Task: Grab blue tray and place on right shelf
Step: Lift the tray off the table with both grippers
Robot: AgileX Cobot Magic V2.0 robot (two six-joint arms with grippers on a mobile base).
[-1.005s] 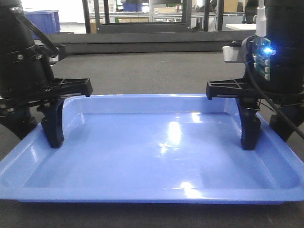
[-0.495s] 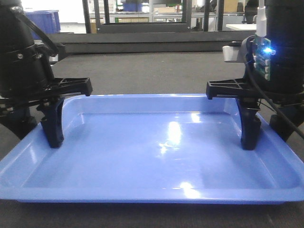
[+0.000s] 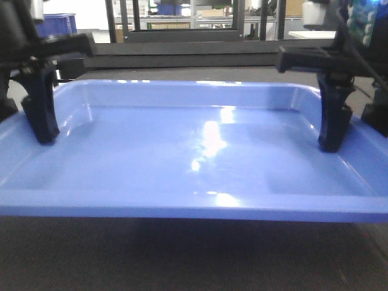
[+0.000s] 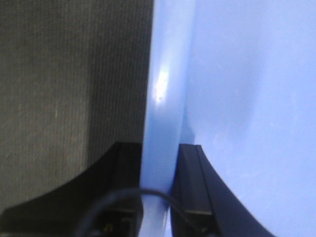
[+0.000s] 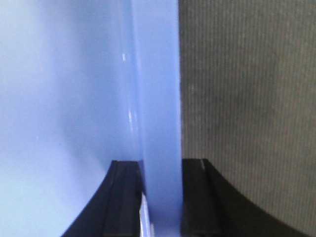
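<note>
The left tool (image 4: pixel 160 190) is clamped on the left rim of the blue tray (image 3: pixel 194 151); one black finger (image 4: pixel 118 177) sits outside the rim on the bench side and the other sits inside the tray, with the rim pinched between them. The right tool (image 5: pixel 160 195) grips the opposite, right rim the same way, one finger on the tray side and one over the dark surface; so there are two tools, each closed on one short side.

There is one tray, and it spans the front view from tool to tool with a long rim toward the camera; inside it show only the two inner fingers, one standing toward each far corner, and several bright patches of reflected light on the glossy floor.

Under the tray's near rim a dark shadow lies on the grey woven bench (image 3: pixel 182 260); the tray is held clear of the bench.

Past the far edge of the bench stand two darker blue bins: one at the upper left (image 3: pixel 57 23), the other farther back near the top centre (image 3: pixel 170 7); what is in them cannot be seen.
</note>
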